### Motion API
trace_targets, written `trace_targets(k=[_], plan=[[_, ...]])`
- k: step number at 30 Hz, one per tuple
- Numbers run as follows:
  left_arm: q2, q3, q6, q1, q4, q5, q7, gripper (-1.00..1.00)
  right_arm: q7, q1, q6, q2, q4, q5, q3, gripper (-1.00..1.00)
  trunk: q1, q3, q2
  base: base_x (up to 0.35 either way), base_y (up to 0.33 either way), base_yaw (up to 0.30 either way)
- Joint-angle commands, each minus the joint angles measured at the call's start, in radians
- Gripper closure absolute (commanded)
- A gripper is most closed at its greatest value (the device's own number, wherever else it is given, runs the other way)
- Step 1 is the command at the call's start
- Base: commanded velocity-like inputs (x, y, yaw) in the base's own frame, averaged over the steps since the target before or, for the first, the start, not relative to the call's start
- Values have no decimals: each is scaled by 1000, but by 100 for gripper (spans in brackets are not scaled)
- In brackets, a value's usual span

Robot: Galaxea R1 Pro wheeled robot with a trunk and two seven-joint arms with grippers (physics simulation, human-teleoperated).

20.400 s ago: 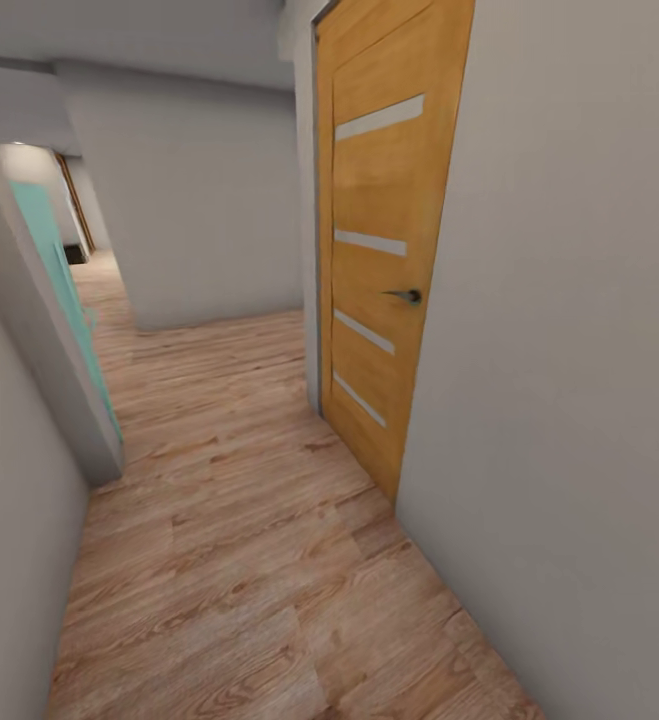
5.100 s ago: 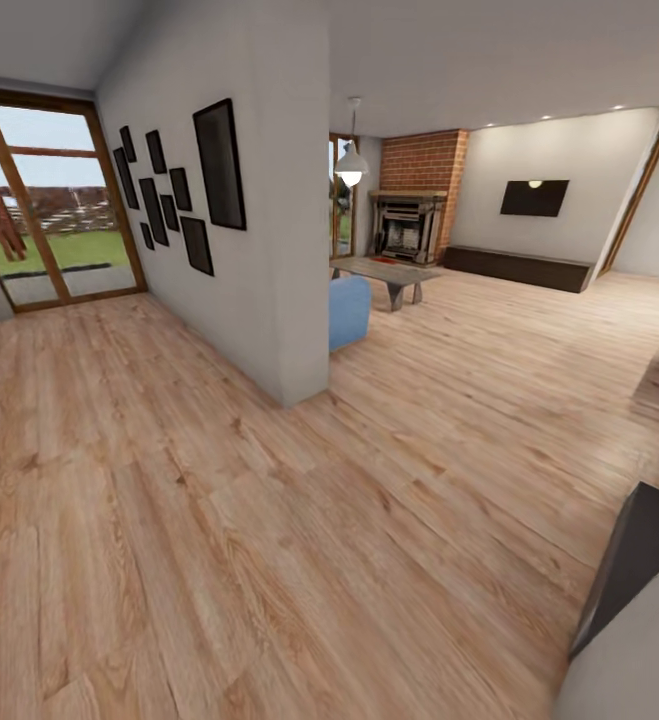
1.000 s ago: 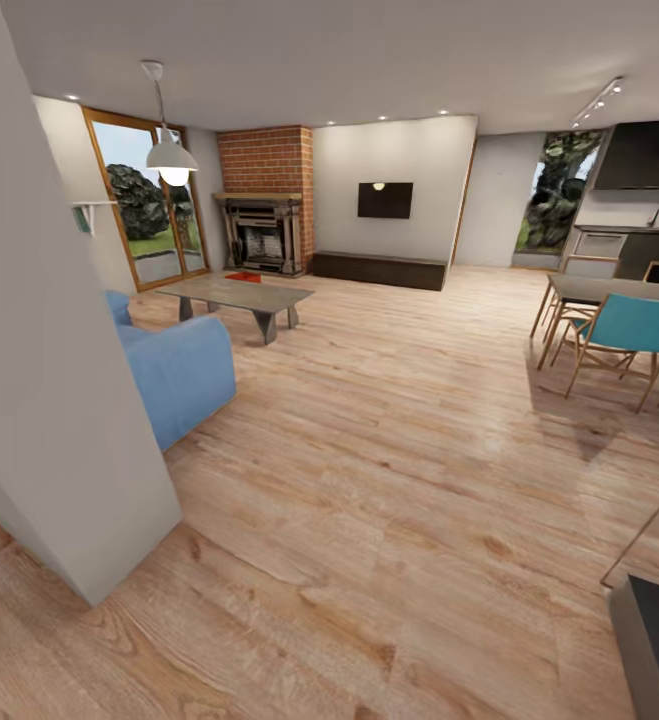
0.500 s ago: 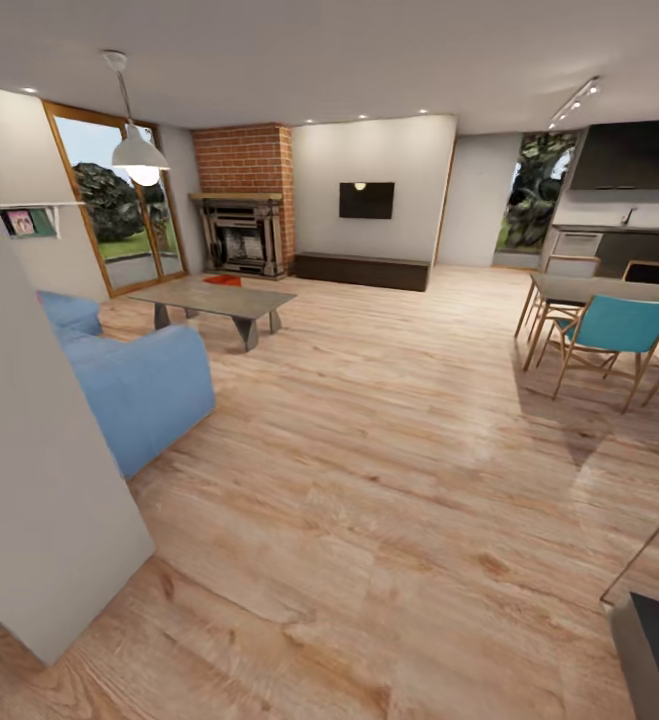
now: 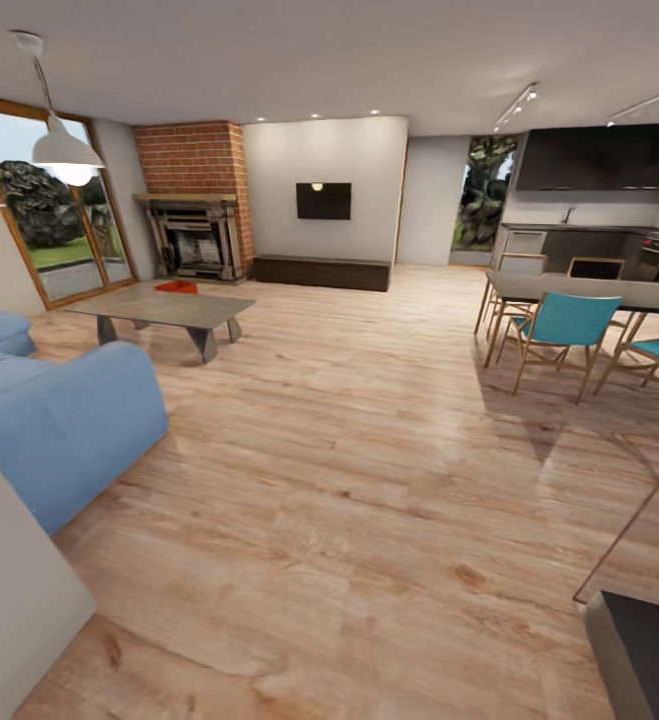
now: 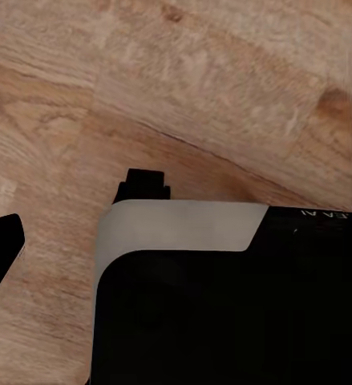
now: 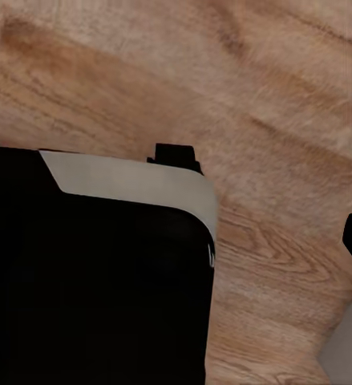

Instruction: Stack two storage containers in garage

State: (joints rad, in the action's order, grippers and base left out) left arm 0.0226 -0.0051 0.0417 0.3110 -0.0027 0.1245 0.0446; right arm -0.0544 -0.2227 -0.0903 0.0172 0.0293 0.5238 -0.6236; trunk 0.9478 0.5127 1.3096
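A light wood-plank floor with brown grain spreads between a blue sofa at near left, a red-brick fireplace at far left with an orange-red container before it on the floor behind a grey coffee table, and teal chairs at right.

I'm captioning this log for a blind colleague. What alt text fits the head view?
Open-plan living room with a light wood-plank floor: blue sofa at left, a coffee table with a small red-orange object on the floor behind it, before a brick fireplace, and a dining table with teal chairs at right.
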Motion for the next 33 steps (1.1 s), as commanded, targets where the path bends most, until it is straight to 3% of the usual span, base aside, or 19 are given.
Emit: trace_targets(k=[1,17,33], plan=[[0,-1,4,0,0,10,4,-100,-1,-1,-5,1,3,8,-8,-100,1,0,0,320,0,-227],[0,-1,4,0,0,10,4,-100,-1,-1,-5,0,3,8,-8,-100,1,-8,0,320,0,-161],[0,-1,4,0,0,10,4,-100,-1,-1,-5,0,3,8,-8,-100,1,-15,0,320,0,-85]])
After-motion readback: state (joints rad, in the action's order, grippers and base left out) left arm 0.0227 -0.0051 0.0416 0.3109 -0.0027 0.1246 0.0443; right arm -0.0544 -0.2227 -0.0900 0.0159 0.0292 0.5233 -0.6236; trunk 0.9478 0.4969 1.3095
